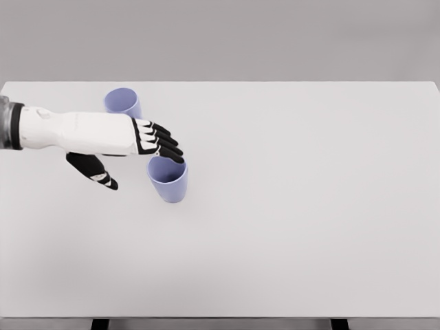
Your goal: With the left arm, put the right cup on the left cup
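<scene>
White table [309, 206] holds two empty purple cups [167, 180]; left robot hand [134, 151] spread open, fingertips over the nearer rim.

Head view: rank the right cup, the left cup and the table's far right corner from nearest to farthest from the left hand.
1. Right cup: right at the fingertips of the left hand, which reach its rim.
2. Left cup: behind the hand, partly hidden by the forearm.
3. Table's far right corner: far off to the right.
</scene>
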Available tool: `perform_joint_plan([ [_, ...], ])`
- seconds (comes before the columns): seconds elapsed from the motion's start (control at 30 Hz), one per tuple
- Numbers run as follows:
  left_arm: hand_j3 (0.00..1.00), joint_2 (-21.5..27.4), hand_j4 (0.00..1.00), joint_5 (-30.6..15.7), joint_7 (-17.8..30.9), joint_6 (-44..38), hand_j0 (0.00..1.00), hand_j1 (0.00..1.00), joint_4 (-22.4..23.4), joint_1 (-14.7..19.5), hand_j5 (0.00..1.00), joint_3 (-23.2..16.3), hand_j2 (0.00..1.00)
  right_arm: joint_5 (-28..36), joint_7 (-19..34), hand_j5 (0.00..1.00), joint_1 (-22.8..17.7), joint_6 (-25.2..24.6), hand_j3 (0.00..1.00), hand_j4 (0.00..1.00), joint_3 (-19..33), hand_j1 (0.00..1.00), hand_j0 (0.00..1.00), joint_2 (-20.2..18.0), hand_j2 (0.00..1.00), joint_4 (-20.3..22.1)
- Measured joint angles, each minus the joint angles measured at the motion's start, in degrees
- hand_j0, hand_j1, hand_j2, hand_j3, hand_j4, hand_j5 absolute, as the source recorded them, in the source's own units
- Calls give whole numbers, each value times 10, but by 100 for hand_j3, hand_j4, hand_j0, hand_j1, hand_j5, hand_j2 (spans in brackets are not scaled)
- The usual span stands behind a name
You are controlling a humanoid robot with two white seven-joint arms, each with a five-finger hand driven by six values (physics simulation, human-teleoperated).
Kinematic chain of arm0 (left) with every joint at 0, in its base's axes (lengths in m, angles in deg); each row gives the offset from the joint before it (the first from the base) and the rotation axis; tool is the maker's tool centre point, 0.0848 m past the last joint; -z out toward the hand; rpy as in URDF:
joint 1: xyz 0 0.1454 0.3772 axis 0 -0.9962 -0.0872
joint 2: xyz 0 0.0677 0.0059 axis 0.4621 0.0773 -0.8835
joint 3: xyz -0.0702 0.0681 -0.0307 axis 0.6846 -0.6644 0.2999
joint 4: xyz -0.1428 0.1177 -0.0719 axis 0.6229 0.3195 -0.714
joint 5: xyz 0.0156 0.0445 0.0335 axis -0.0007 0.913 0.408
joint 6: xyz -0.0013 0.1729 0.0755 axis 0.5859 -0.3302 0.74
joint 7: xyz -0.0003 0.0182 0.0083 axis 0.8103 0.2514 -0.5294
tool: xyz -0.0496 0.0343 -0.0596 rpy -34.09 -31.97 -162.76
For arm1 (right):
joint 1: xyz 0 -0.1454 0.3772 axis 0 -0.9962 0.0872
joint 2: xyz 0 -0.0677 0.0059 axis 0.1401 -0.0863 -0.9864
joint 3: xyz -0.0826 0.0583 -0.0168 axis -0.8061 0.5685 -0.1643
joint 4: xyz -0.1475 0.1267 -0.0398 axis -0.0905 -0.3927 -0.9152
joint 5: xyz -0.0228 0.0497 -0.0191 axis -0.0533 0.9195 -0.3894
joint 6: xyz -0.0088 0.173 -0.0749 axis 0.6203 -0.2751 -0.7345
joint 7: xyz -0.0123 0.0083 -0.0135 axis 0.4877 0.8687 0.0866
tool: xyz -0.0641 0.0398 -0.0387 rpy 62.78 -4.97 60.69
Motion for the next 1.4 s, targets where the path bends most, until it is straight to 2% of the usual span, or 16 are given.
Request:
perform_joint_plan([
  [0.13, 100, -30, 100, 2, 0, 0, 100, 100, 20, 25, 100, -4, 100, 1, 0, 100, -14, -1, 100, 100, 0, 100, 100, 0, 100, -3],
  [0.27, 100, -67, 100, 13, 0, 0, 100, 100, 54, 28, 100, -19, 100, 1, 0, 100, -13, -1, 100, 100, 0, 100, 100, 0, 100, -3],
  [0.47, 100, -85, 100, 31, 0, 0, 100, 100, 86, 22, 100, -46, 100, 1, 0, 100, -12, -1, 100, 100, 0, 100, 100, 0, 100, -4],
  [0.67, 100, -107, 100, 38, 0, 0, 100, 100, 126, 20, 100, -50, 100, 0, 0, 100, -12, -1, 100, 100, 0, 100, 100, 0, 100, -4],
  [0.9, 100, -130, 100, 55, 0, 0, 100, 100, 158, 0, 100, -50, 100, 0, 0, 100, -12, -1, 100, 100, 0, 100, 100, 0, 100, -4],
  [1.27, 100, -140, 100, 61, 0, 0, 100, 100, 170, -1, 100, -46, 100, 0, 0, 100, -12, -1, 100, 100, 0, 100, 100, 0, 100, -4],
  [1.4, 100, -142, 100, 81, -3, 0, 100, 100, 177, -1, 100, -41, 100, 0, 0, 100, -12, -1, 100, 100, 1, 100, 100, 0, 100, -4],
])
